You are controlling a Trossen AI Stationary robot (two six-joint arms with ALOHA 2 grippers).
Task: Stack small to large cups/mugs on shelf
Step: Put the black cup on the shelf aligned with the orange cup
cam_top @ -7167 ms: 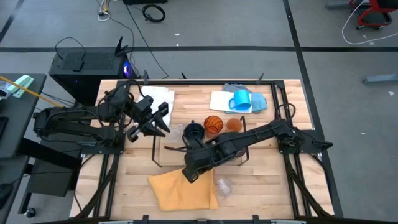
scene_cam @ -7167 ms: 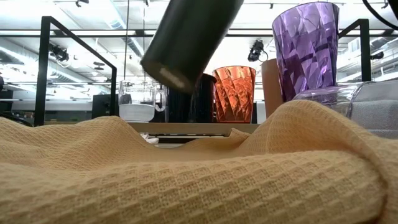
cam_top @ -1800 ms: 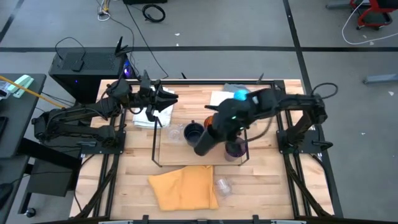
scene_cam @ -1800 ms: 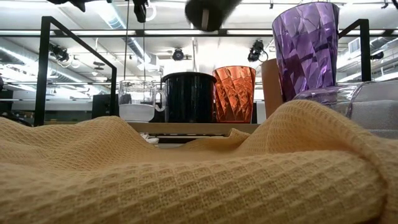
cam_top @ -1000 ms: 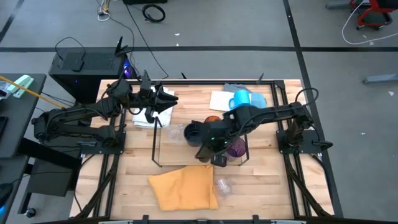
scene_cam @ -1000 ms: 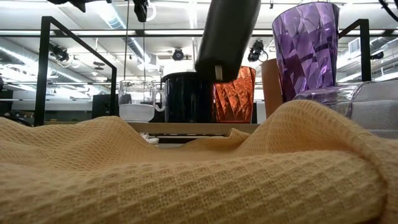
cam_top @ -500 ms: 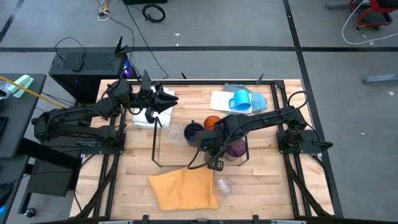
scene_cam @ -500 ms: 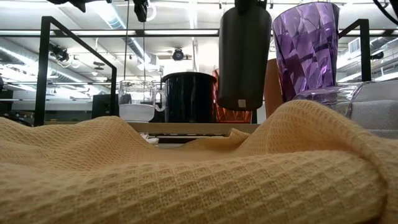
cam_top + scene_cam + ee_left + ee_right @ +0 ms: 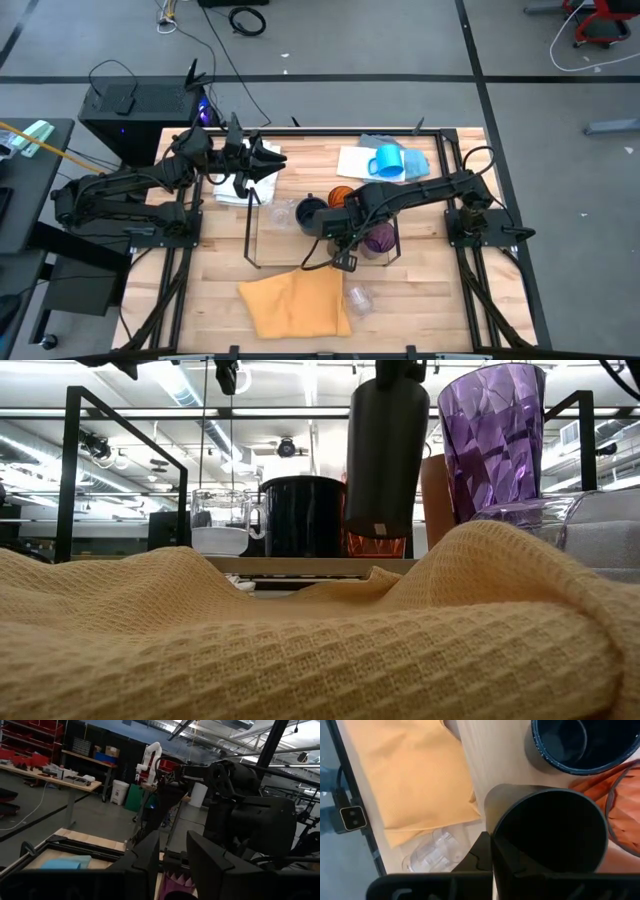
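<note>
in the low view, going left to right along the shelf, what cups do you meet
clear glass mug → dark navy mug → black cup hanging from the right gripper → purple cup

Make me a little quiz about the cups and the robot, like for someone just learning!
1. True or false: the right tool holds the black cup above the shelf.
2. Which cloth lies nearest the low camera? A) yellow cloth B) blue cloth C) red cloth
3. Fill in: beside the dark navy mug on the shelf stands a small clear ____.

Key: 1. True; its rim is pinched, and the cup hangs off the board. 2. A. 3. glass. The left tool waits behind the shelf.
</note>
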